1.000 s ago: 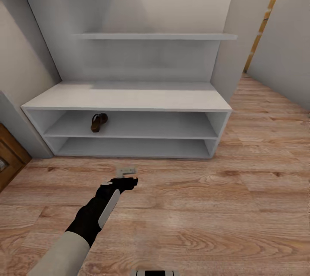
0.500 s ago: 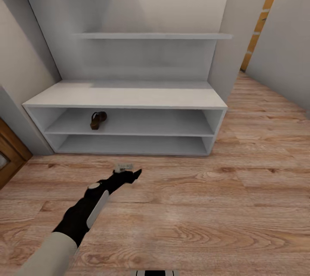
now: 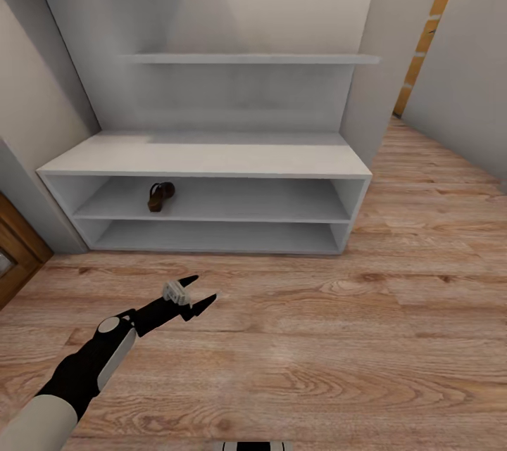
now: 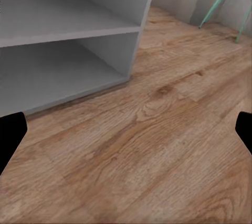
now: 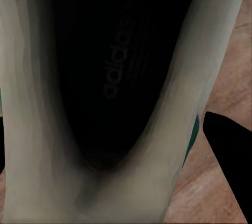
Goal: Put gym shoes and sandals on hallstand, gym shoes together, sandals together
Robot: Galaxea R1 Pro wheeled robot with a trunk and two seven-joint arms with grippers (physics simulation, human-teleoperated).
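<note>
Left tool (image 3: 191,294): fingers spread apart, nothing between them, poised low over the bare wooden floor (image 3: 317,366) just in front of the hallstand (image 3: 204,155). The left wrist view confirms this, with both dark fingertips (image 4: 10,137) at the margins and only floorboards and the rack's lower corner between them.

Right tool (image 5: 126,140): its wrist view looks straight into the dark opening of a gym shoe (image 5: 121,77), pale lining all round, a sliver of green at one side, one black finger beside it. Whether the tool is clamped on the shoe cannot be told.

Beyond the left tool, the hallstand stands against the wall. One sandal (image 3: 160,196) lies on its upper open shelf, toward the left end. The flat top and lower shelf carry nothing visible. The floating wall shelf (image 3: 250,58) hangs above.

Judgement: one sandal is placed; three items appear outstanding. The step in hand looks like the delivery of a gym shoe by the right arm. The next move calls for setting that shoe on the rack clear of the sandal, leaving room beside each for its partner.
</note>
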